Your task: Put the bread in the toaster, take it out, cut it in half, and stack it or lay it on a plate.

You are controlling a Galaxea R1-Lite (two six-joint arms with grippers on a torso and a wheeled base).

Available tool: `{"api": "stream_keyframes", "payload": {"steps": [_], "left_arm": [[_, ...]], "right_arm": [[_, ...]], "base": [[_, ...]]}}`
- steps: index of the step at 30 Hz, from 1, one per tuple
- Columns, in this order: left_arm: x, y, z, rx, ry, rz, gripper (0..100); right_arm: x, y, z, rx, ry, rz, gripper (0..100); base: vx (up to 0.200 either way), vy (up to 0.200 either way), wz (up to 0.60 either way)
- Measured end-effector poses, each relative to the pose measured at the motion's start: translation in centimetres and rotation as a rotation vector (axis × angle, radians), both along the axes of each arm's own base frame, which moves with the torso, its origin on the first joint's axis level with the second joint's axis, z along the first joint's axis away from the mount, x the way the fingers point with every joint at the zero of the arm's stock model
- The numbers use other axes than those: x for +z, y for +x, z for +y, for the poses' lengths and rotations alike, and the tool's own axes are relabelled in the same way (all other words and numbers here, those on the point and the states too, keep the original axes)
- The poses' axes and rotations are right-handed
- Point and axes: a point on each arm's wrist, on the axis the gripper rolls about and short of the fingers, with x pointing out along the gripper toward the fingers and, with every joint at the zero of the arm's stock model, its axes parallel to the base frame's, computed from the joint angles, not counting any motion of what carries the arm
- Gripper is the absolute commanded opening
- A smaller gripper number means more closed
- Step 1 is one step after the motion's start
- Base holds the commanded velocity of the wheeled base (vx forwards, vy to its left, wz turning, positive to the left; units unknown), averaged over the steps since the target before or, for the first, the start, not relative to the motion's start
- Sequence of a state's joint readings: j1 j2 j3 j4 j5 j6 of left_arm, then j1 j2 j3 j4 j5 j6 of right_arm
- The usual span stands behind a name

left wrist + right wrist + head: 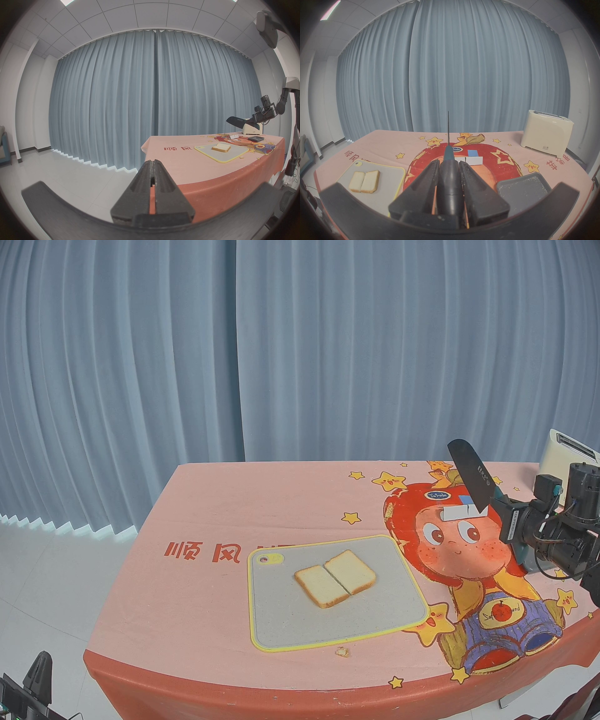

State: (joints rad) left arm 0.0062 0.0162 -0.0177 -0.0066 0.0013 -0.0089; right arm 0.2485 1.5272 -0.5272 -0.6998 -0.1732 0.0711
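Two halves of a bread slice [335, 577] lie side by side, cut edges touching, on a grey cutting board [381, 609] with a yellow rim. The bread [365, 181] and board [390, 184] also appear in the right wrist view. My right gripper [505, 514] is shut on the handle of a black-bladed knife [472, 474], held above the table's right side with the blade pointing up and away from the bread. The cream toaster [565, 455] stands at the far right. My left gripper [152, 184] is shut and empty, low beside the table's near left corner.
A small white and blue block [462, 510] lies under the knife blade. A dark grey tray [523, 190] sits near the right gripper, in front of the toaster [547, 132]. A crumb [342, 651] lies by the board's front edge. Curtains hang behind the table.
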Motion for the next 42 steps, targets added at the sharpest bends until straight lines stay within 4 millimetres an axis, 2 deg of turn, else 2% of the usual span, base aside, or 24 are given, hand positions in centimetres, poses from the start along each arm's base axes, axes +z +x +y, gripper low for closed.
{"api": "stream_keyframes", "payload": {"steps": [11, 35, 42], "left_arm": [[0.0, 0.0, 0.0, 0.0, 0.0, 0.0, 0], [0.0, 0.0, 0.0, -0.001, 0.0, 0.0, 0], [0.0, 0.0, 0.0, 0.0, 0.0, 0.001, 0]], "right_arm": [[-0.8, 1.7, -1.7, -0.075, -0.009, 0.032, 0], [-2.4, 2.9, -2.1, -0.095, -0.024, 0.09, 0], [-2.2, 3.3, -2.4, -0.108, -0.023, 0.085, 0]], "base": [[0.0, 0.0, 0.0], [0.0, 0.0, 0.0], [0.0, 0.0, 0.0]]}}
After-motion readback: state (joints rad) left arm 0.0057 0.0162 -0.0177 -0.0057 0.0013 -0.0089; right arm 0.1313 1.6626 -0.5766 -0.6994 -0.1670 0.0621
